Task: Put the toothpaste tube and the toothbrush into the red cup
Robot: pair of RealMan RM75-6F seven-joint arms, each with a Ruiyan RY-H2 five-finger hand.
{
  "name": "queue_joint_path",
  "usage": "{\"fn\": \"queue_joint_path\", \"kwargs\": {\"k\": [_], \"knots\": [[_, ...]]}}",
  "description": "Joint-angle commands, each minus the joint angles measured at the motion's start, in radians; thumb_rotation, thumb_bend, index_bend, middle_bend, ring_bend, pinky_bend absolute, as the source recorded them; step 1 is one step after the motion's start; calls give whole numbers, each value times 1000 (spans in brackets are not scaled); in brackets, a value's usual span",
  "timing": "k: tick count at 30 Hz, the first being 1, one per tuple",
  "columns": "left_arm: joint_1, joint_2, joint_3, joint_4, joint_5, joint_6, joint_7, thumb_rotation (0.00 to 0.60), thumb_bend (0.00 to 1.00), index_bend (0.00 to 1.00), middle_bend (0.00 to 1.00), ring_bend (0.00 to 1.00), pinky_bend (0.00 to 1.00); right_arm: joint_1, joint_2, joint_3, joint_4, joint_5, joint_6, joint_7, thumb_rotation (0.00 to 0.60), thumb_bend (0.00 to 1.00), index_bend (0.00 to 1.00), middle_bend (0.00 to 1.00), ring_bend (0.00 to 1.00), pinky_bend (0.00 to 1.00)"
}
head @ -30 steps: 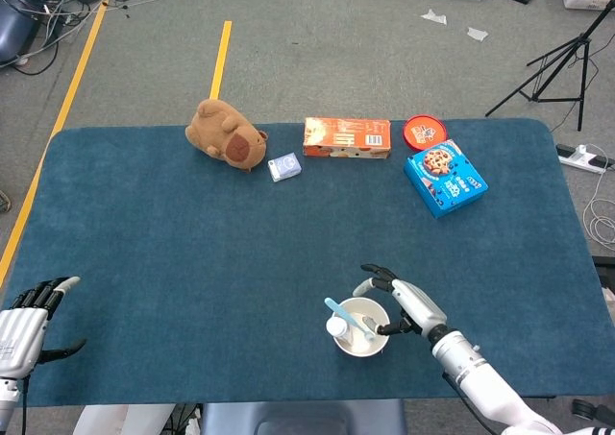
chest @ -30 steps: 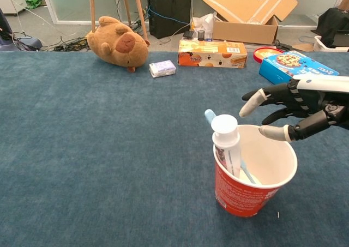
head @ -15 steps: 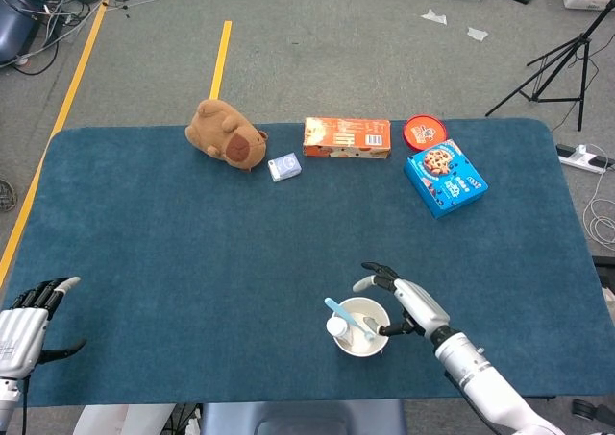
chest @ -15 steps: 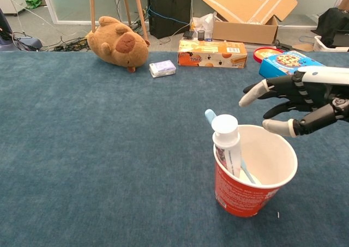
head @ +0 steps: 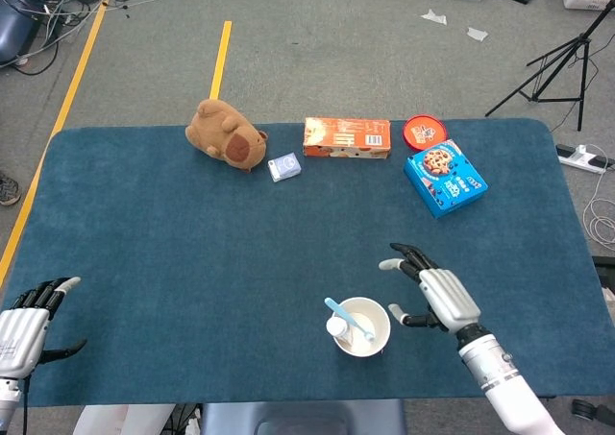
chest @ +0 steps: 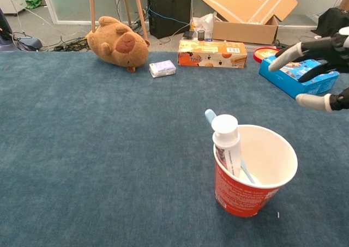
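Now your cup (chest: 254, 176) stands near the table's 6 o'clock edge, holding tube (chest: 227, 145) and toothbrush (chest: 210, 115). At its 3 o'clock, your right hand (head: 440, 294) hovers spread, empty. Left hand (head: 27, 322) rests open at 8 o'clock.

A: From my seat I'm taking the orange box (head: 347, 137) as the landmark. What sits around it on the bench (head: 192, 253)?

B: I see a brown plush animal (head: 225, 134) lying well to its left, and a small pale packet (head: 284, 167) between the two, nearer the box and a little toward me.

A: And on the other side?

B: A round red tin (head: 425, 129) just to its right, and a blue cookie box (head: 445, 177) below that tin, lying flat and turned at an angle.

A: Behind it?

B: In my chest view, an open cardboard carton (chest: 248, 12) on the floor beyond the box.
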Motion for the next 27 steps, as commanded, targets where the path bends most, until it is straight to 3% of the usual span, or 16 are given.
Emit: {"fn": "queue_joint_path", "kwargs": {"k": [1, 5, 14, 19, 27], "knots": [[0, -1, 0, 0, -1, -1, 3, 600, 0, 156, 187, 167, 232, -50, -11, -19, 52, -54, 148, -206, 600, 251, 273, 80, 0, 188], [-1, -4, -2, 3, -4, -1, 6, 600, 0, 156, 187, 167, 232, -89, -45, -39, 140, -109, 234, -316, 600, 252, 273, 80, 0, 188], [2, -11, -6, 11, 3, 15, 7, 600, 0, 157, 187, 168, 235, -173, -101, -64, 339, -227, 382, -391, 600, 252, 273, 77, 0, 188], [6, -14, -10, 16, 10, 33, -1, 600, 0, 177, 186, 168, 244, -221, -139, -71, 445, -253, 433, -337, 600, 252, 273, 77, 0, 188], [7, -18, -13, 18, 10, 38, 6, 600, 0, 177, 186, 168, 246, -255, -167, -65, 542, -207, 396, -223, 600, 252, 273, 75, 0, 188]]}}
